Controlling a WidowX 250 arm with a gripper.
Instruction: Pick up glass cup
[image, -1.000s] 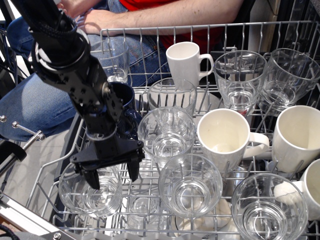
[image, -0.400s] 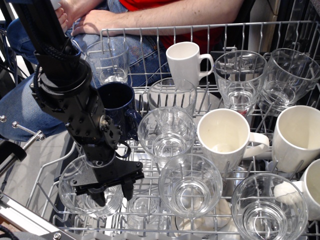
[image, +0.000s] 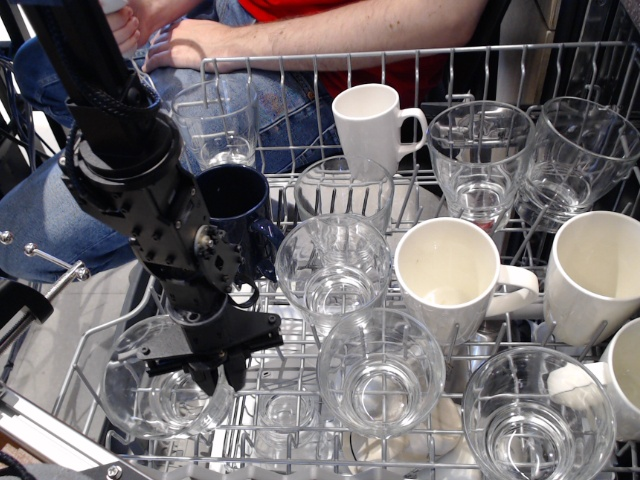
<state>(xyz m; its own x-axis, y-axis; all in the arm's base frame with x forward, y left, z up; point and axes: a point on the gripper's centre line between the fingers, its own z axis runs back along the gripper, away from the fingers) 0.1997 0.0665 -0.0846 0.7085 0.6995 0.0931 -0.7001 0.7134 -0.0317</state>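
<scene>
Down in the lower left of the frame, the gripper (image: 215, 372) is seen lowered onto the rim of the glass cup (image: 165, 392), with its two dark fingers (image: 233, 369) drawn close together at the cup's right-hand wall. The wall appears to be pinched between them, though the clear glass makes the contact itself hard to confirm. The cup is tilted slightly and is placed at the front left corner of the wire rack (image: 300, 70). The black jointed arm (image: 140, 170) is stretched from the upper left corner down to the gripper, and part of a dark blue mug (image: 235, 205) is covered by it. Just right of the gripper, a second clear tumbler (image: 380, 370) is seen, with another (image: 332, 265) above it near the centre. A white mug (image: 452, 275) is placed right of centre, and a taller white mug (image: 370, 125) is set near the upper middle. More glasses are ranged along the right side and at the upper left. Across the top edge, a seated person's arm (image: 330, 25) in a red shirt is seen behind the rack
</scene>
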